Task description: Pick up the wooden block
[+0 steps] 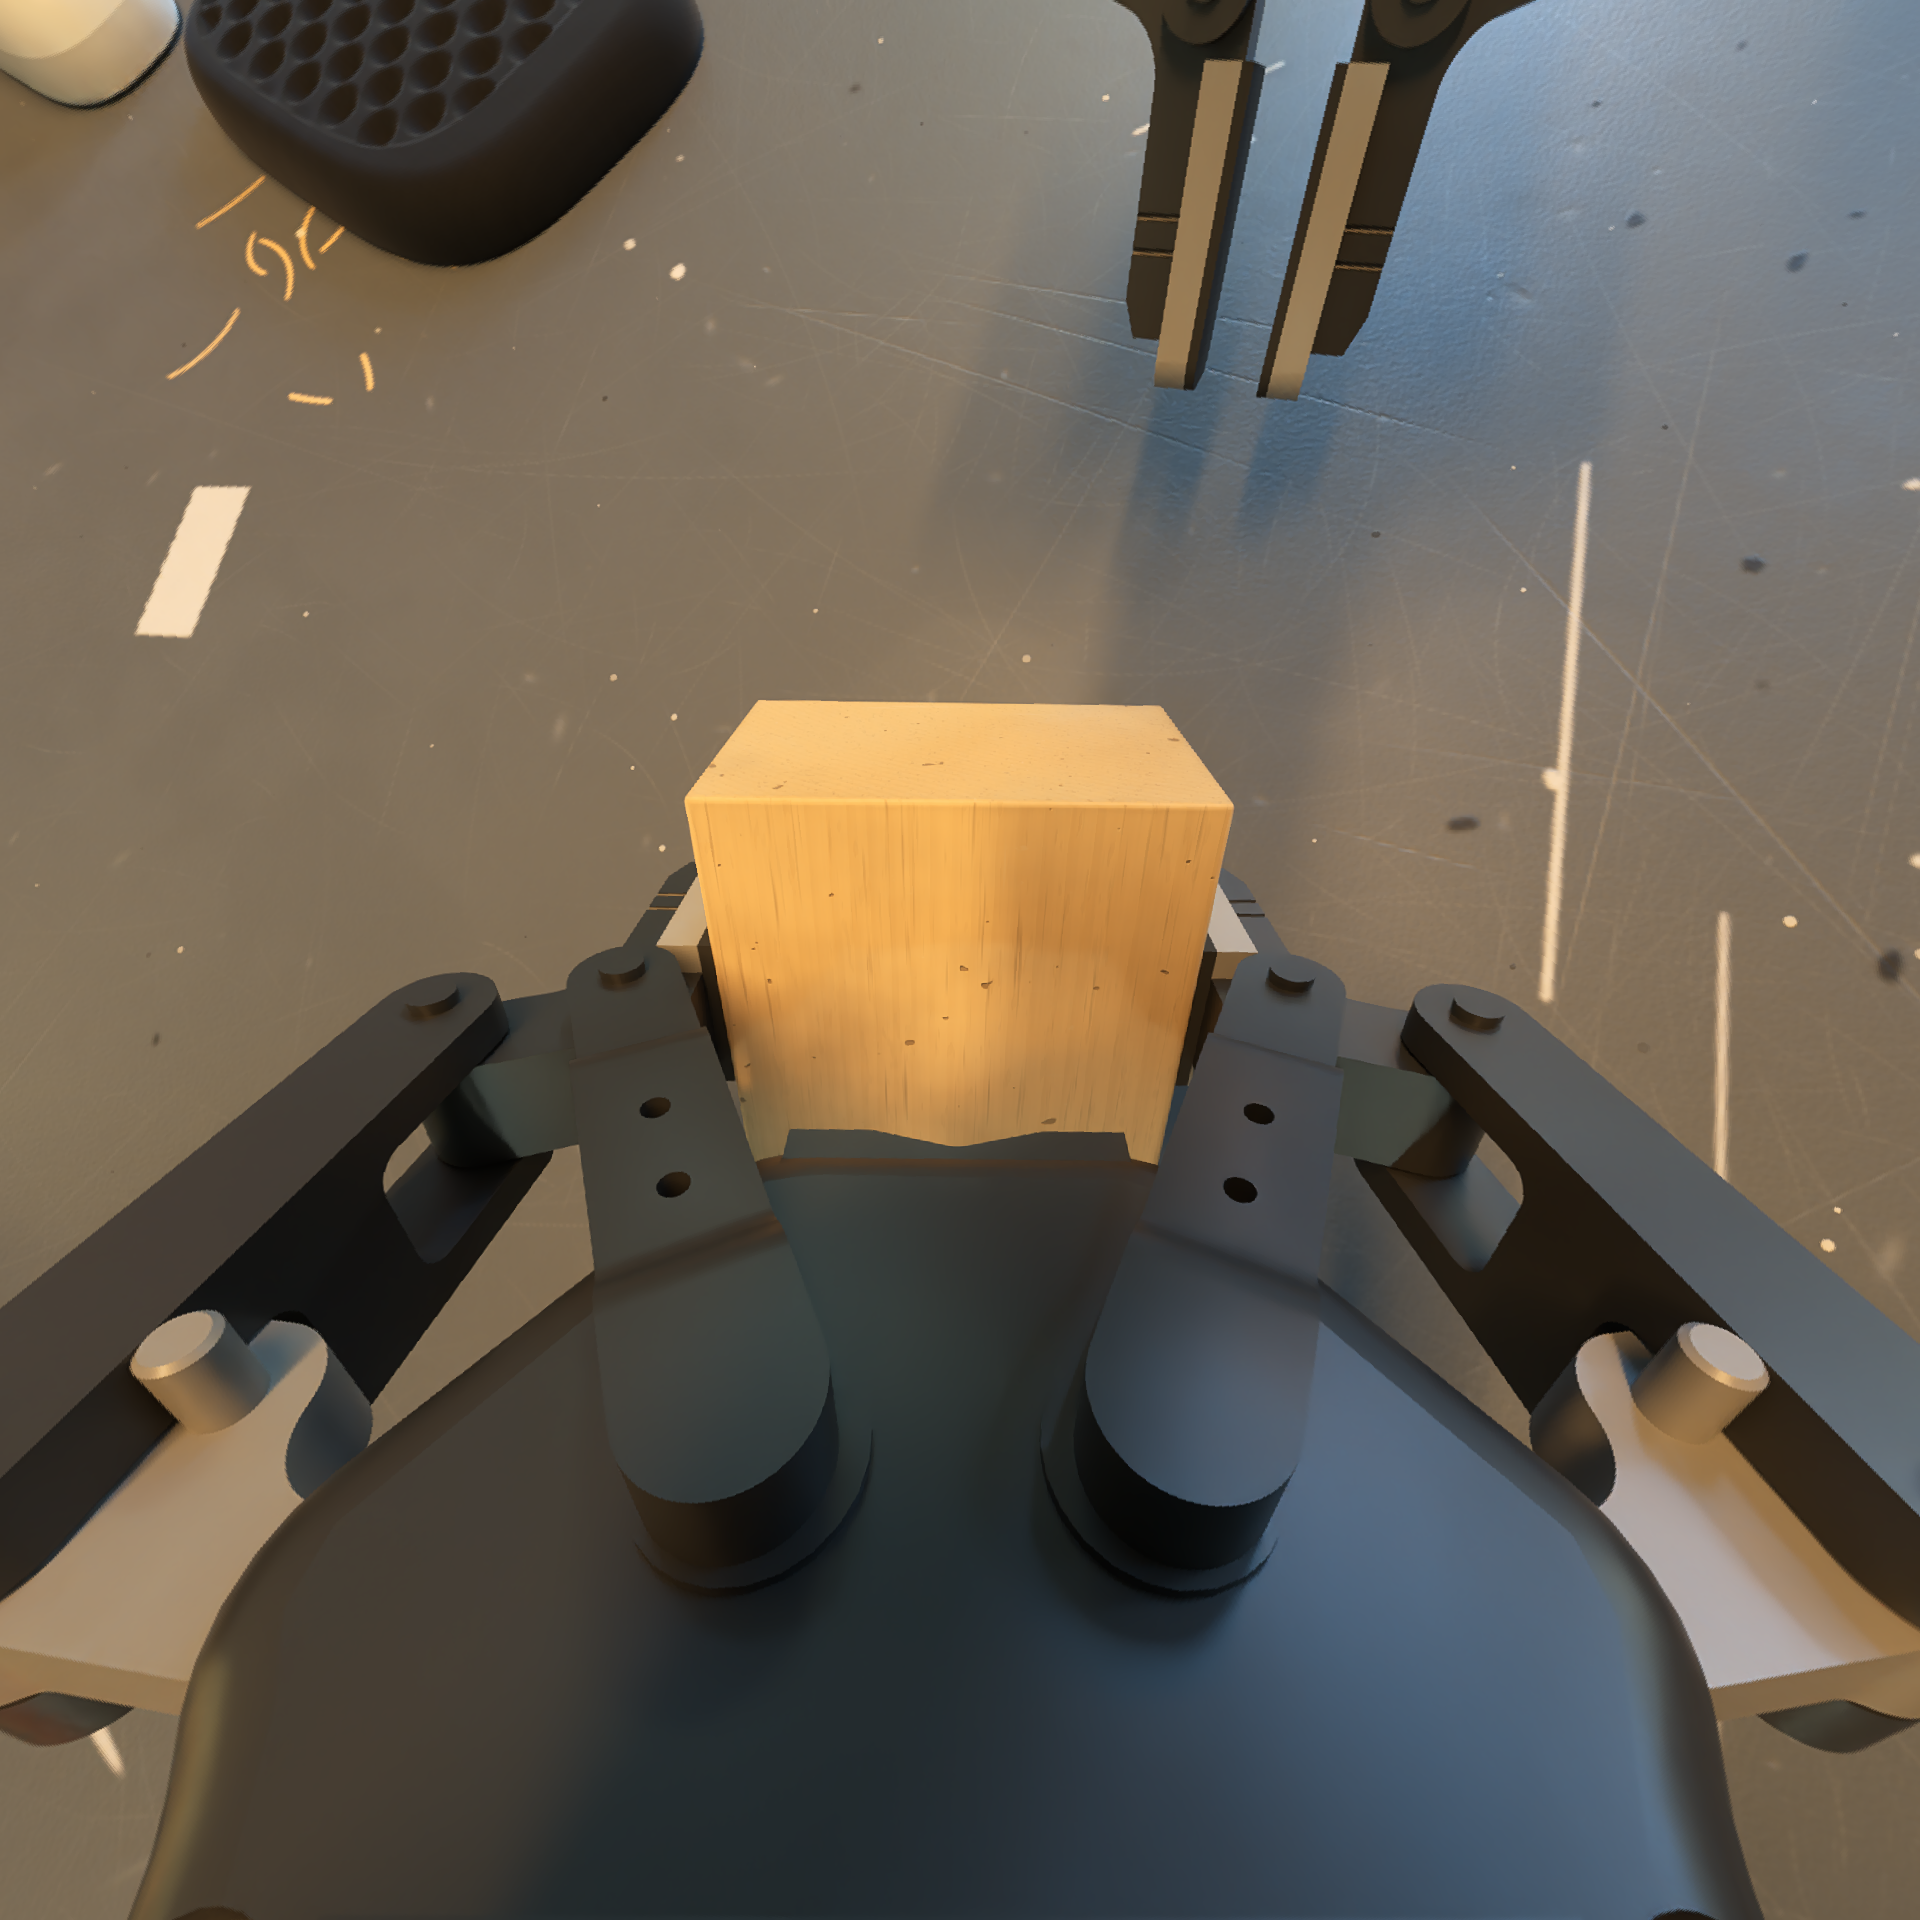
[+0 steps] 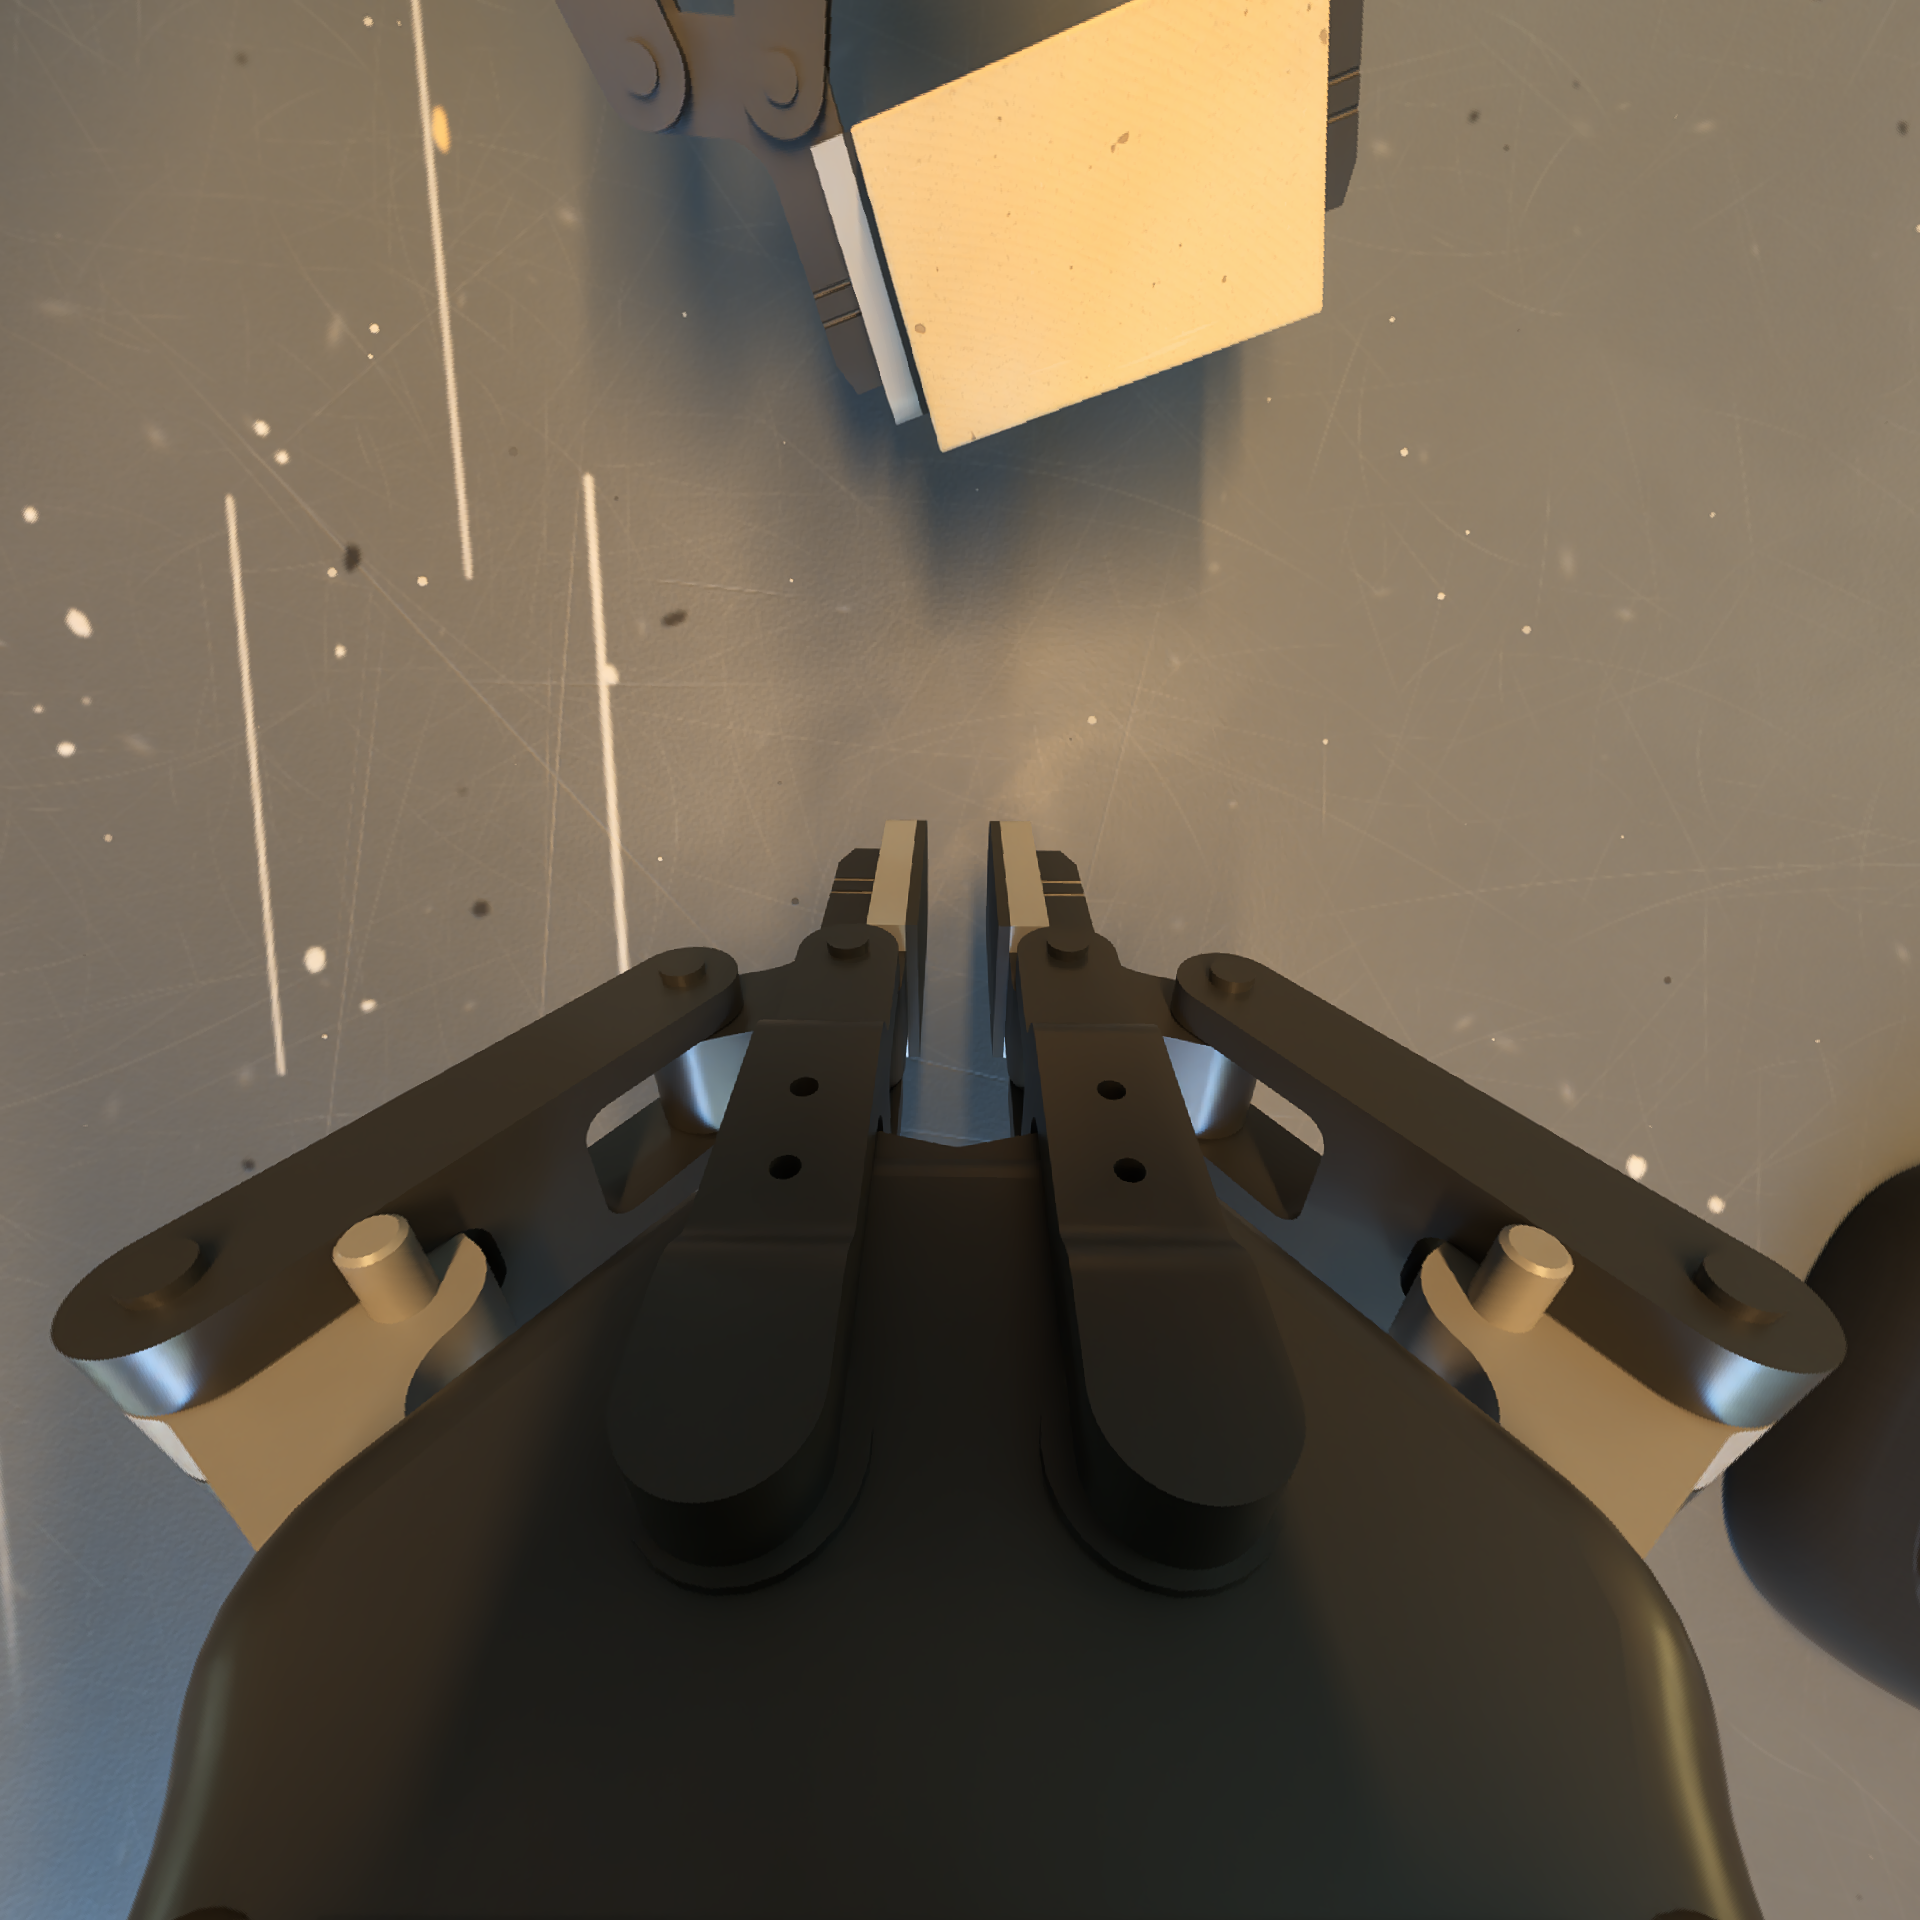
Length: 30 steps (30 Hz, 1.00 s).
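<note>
The wooden block (image 1: 961, 935) sits clamped between the two fingers of the left gripper (image 1: 958, 940), one pad pressed flat against each side face, and its shadow falls apart from it on the scratched grey table (image 1: 935, 520), so it is held clear of the surface. The right gripper (image 2: 956, 883) hangs close by over bare table, holding nothing, its pads (image 2: 902, 873) drawn nearly together with only a narrow slit between them. At the far left of the left wrist view, a black perforated pad (image 1: 436, 114) lies beside a white object (image 1: 83, 47), both well apart from the block.
</note>
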Each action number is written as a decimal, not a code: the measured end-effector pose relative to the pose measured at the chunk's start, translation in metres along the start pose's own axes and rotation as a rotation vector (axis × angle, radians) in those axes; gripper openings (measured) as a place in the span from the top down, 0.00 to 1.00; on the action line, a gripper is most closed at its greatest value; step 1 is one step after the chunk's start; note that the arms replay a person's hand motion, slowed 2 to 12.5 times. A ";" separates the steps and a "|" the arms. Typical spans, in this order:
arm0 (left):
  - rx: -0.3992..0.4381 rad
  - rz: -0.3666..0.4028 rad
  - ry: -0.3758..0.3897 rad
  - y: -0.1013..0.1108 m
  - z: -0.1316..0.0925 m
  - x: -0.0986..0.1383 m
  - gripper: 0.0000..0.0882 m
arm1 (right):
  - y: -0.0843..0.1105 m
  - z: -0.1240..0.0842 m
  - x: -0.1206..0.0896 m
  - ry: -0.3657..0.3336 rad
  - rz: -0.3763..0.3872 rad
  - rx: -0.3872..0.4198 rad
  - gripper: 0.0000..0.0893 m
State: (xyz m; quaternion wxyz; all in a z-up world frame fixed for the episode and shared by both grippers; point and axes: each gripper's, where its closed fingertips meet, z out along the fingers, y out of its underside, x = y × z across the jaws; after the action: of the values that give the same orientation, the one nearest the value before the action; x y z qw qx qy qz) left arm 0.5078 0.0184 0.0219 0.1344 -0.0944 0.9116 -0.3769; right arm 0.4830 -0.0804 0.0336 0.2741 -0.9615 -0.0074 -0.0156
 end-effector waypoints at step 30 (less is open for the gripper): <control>-0.001 0.006 0.000 0.000 -0.001 0.000 0.31 | -0.010 -0.007 -0.001 0.057 -0.063 0.190 0.90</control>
State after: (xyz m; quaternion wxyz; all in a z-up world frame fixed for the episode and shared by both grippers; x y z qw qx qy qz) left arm 0.5073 0.0188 0.0220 0.1356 -0.0919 0.9119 -0.3762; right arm 0.4815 -0.0754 0.0444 0.3634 -0.9297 -0.0315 -0.0508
